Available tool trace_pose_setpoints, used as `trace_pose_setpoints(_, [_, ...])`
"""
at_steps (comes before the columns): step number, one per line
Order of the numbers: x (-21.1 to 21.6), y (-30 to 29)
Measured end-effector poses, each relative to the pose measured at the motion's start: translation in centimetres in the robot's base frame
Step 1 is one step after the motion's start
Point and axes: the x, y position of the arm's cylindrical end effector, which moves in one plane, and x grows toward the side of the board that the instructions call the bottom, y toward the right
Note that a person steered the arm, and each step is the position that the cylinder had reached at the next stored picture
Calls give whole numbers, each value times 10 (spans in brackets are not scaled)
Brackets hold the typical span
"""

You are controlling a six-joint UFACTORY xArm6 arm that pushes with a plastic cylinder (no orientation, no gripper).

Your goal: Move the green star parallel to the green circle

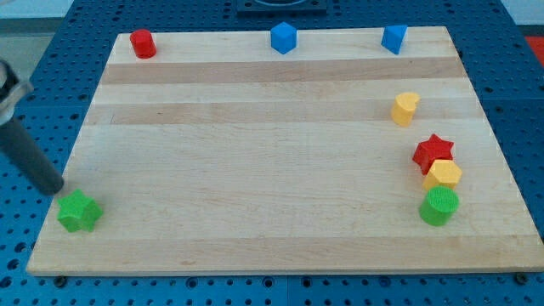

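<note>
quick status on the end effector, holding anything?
No claw on this arm, only a rod. My tip holds nothing; it sits at the green star's upper-left edge, far from the green circle.

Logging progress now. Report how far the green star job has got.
Done: nothing visible yet. The green star sits at the board's bottom left, the green circle far off at the bottom right. In hand: my tip sits just above the star's upper left. Left: the push to line it up with the circle.
</note>
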Motion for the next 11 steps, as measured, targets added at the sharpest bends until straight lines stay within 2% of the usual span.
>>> trace_pose_setpoints(1, [37,0])
trace_pose_setpoints(2, [29,27])
trace_pose_setpoints(4, [-68,143])
trace_pose_setpoints(5, [-72,139])
trace_pose_setpoints(6, [-68,56])
trace_pose_setpoints(7, [-42,0])
trace_pose_setpoints(8, [-23,17])
trace_pose_setpoints(9, [-23,105])
trace_pose_setpoints(10, [-18,100])
trace_pose_setpoints(11, [25,61])
